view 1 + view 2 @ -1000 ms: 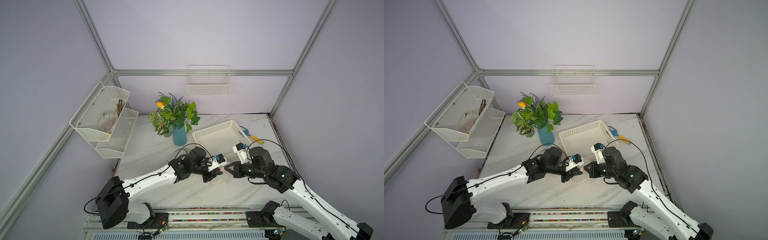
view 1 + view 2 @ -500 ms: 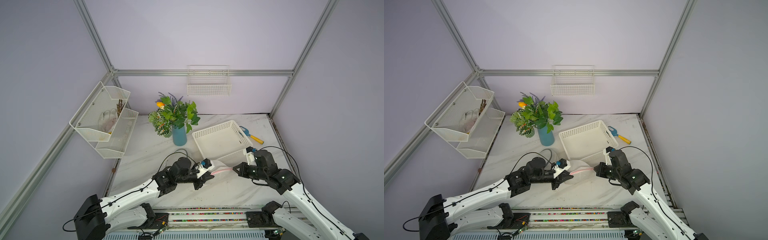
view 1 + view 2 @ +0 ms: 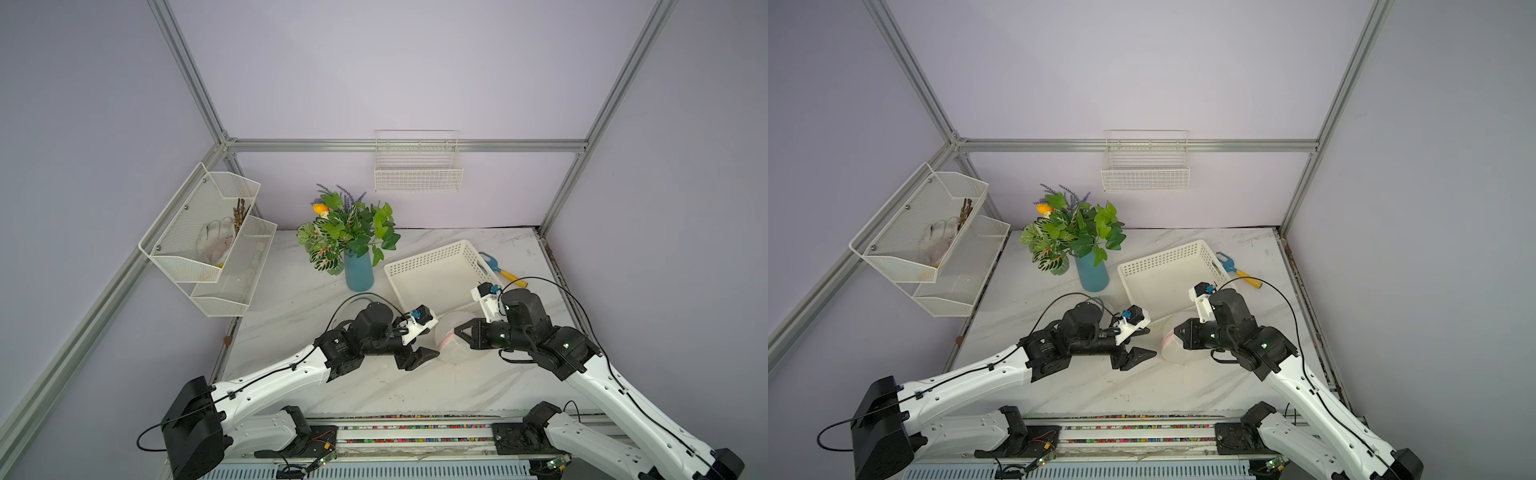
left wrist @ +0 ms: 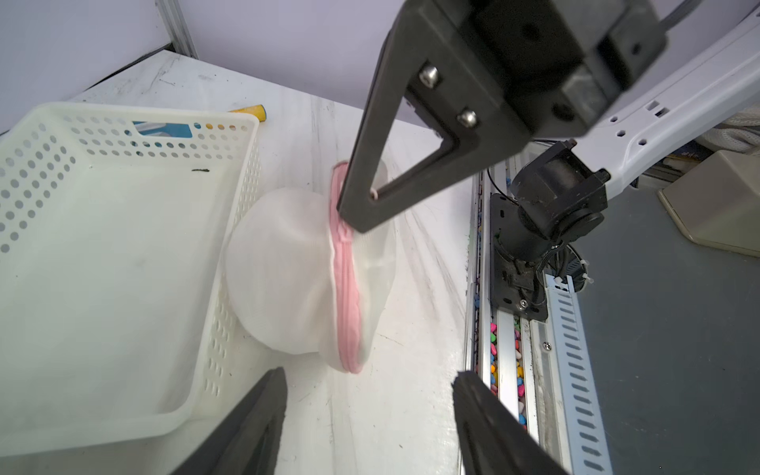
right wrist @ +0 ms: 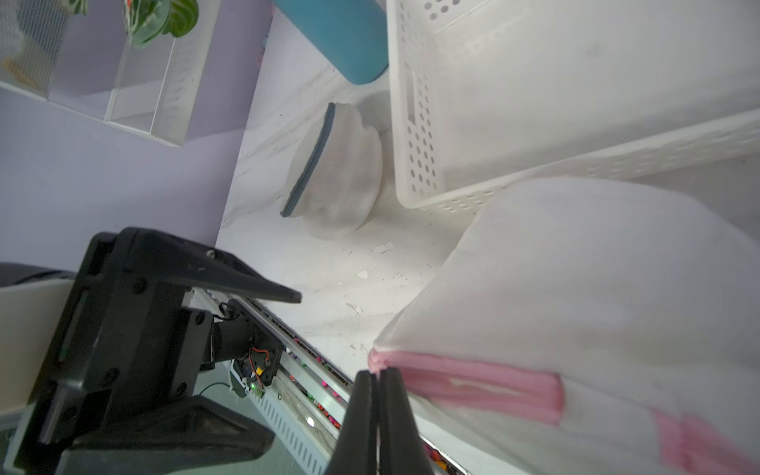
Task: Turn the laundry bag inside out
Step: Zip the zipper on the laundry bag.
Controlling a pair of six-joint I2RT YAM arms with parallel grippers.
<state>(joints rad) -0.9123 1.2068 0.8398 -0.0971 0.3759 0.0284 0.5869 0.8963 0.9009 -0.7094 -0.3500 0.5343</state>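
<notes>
Let go: the left fingers (image 4: 263, 411) have just sprung apart and released the bag (image 4: 288, 267), which now hangs in the air above the table (image 3: 374, 386). The right fingers (image 5: 357, 411) stay clenched on its pink rim (image 5: 473, 384). With one side freed, the turning looks unfinished, and the left fingers probably need a fresh hold on the bag.
</notes>
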